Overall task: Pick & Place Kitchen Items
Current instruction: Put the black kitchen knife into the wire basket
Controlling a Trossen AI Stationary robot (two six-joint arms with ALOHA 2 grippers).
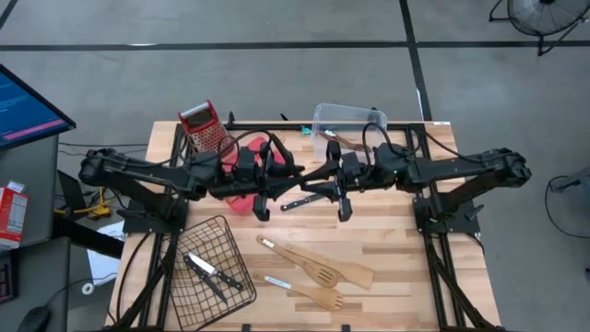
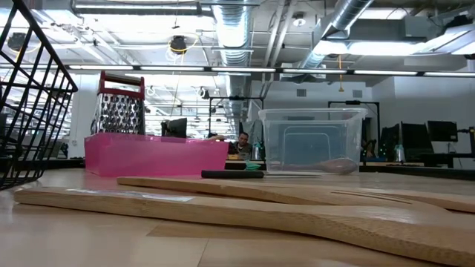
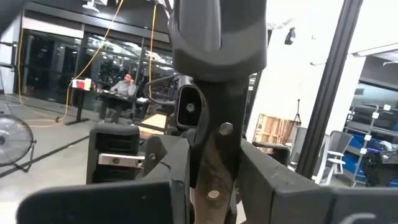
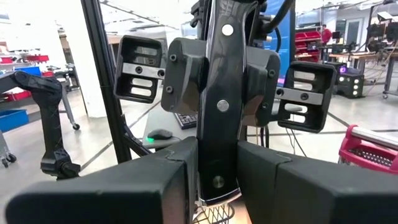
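You had one knife [image 4: 219, 93] in mid-air over the tabletop [image 1: 396, 277], between the two arms. Its riveted black handle was clamped by the right jaws and the left jaws, both closed tight on it, which only the wrist views showed. A second knife [image 1: 297, 203] lay flat beneath them. Two more knives [image 1: 205, 269] lay in the wire basket [image 1: 218, 221], with two wooden utensils [image 1: 324, 265] beside it.

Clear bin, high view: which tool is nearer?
Right. The right tool sits just in front of the clear bin; the left tool is farther off to its side. Both clamp a knife.
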